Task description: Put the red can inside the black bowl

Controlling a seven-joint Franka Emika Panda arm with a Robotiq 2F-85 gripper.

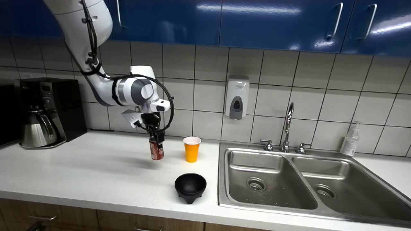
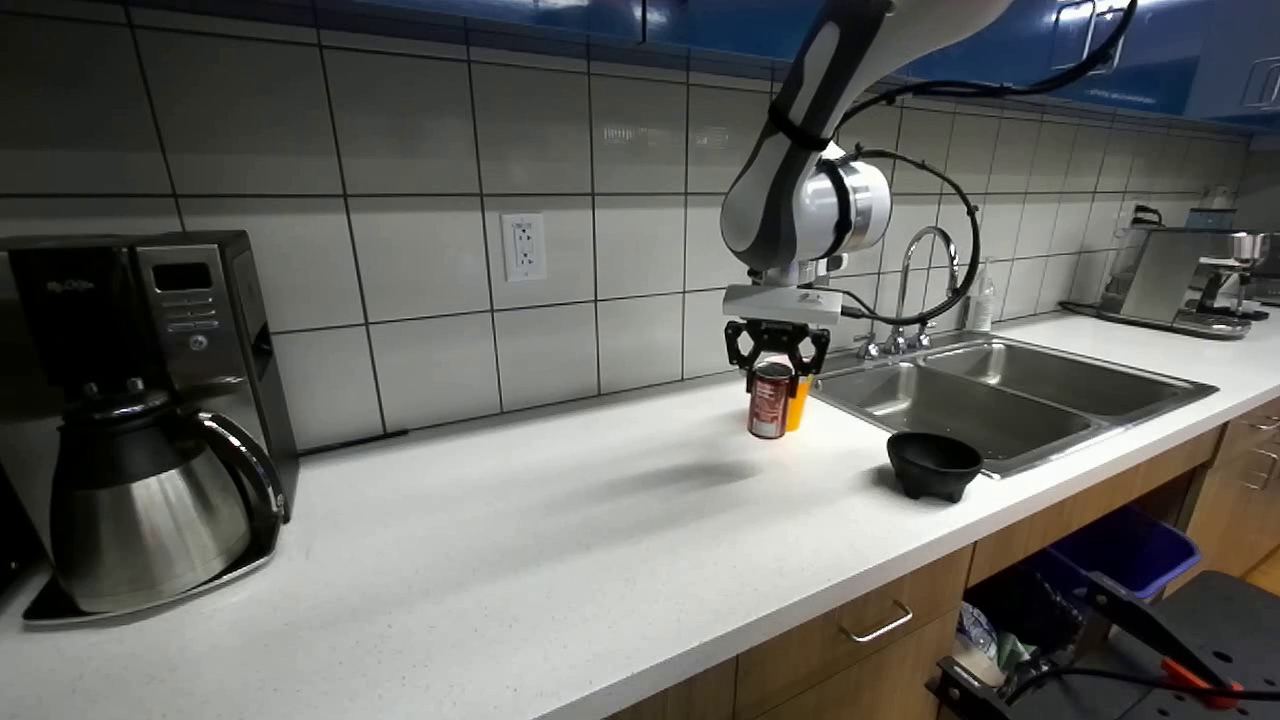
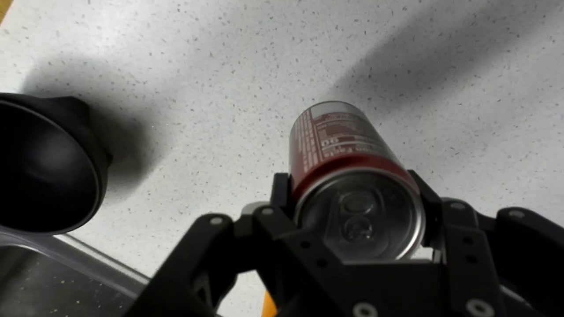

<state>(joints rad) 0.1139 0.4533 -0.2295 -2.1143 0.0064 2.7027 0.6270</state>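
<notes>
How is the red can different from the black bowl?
The red can has pale printing on it; the black bowl is plain.
The red can is tall and narrow with a metal top; the black bowl is low, wide and open on top.
The red can is held between the jaws; the black bowl stands ungripped on the white counter.
Both have a round top.

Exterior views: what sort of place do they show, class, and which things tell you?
Most likely a kitchen or break room: there is a double steel sink, a coffee maker on the counter and blue cabinets above.
</notes>
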